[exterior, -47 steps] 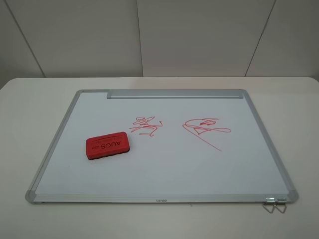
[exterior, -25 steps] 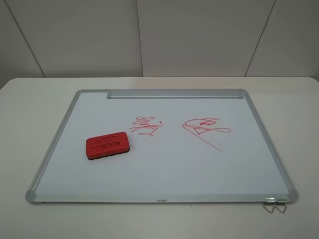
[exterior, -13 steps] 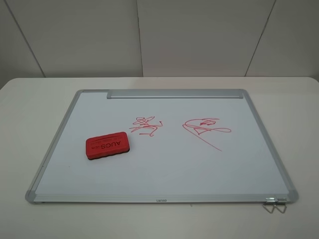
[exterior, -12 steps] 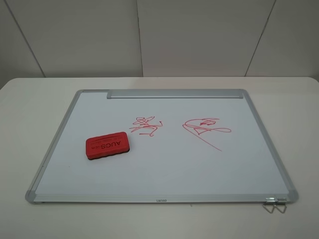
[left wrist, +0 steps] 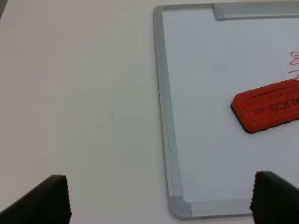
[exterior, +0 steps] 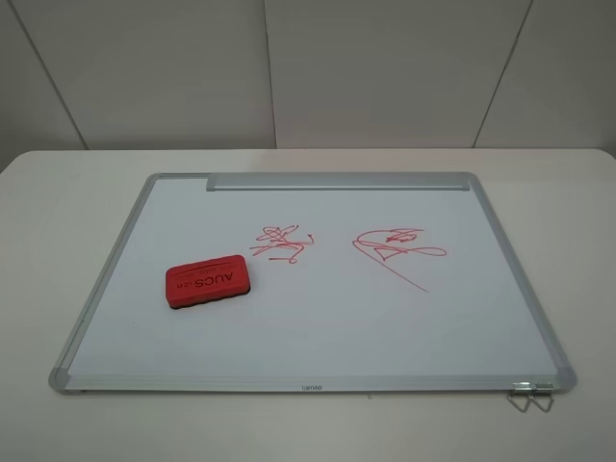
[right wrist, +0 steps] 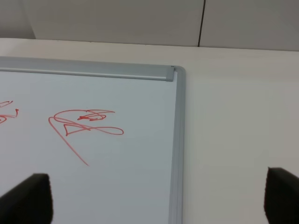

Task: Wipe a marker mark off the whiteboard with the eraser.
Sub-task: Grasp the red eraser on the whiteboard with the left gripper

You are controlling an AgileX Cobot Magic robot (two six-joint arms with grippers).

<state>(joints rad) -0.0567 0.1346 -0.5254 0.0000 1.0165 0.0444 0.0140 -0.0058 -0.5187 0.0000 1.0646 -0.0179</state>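
Here, the marker mark is a small, compact red scribble of short crossing lines and loops, drawn thin on the glossy white surface a little left of the board's middle. Near it, towards the near left and not touching it, you see the eraser: a red rectangular block with rounded corners, dark "AUCS" lettering on its upper face and a black felt base resting flat on the board. To the right of the mark, and separate from it, lies a wider red scribble with a looped top and a long diagonal stroke. All three sit on the whiteboard, a large smooth rectangle in a silver metal frame with grey rounded corners. It has a silver tray rail along its far edge, a small dark logo on its near edge and a bent wire clip at its near right corner. The board lies flat on a matt off-white table. In the left wrist view the left gripper hangs near the board's near left corner, its dark matt fingers spread wide with nothing between them. In the right wrist view the right gripper likewise has its jaws far apart and holds nothing, near the board's right edge
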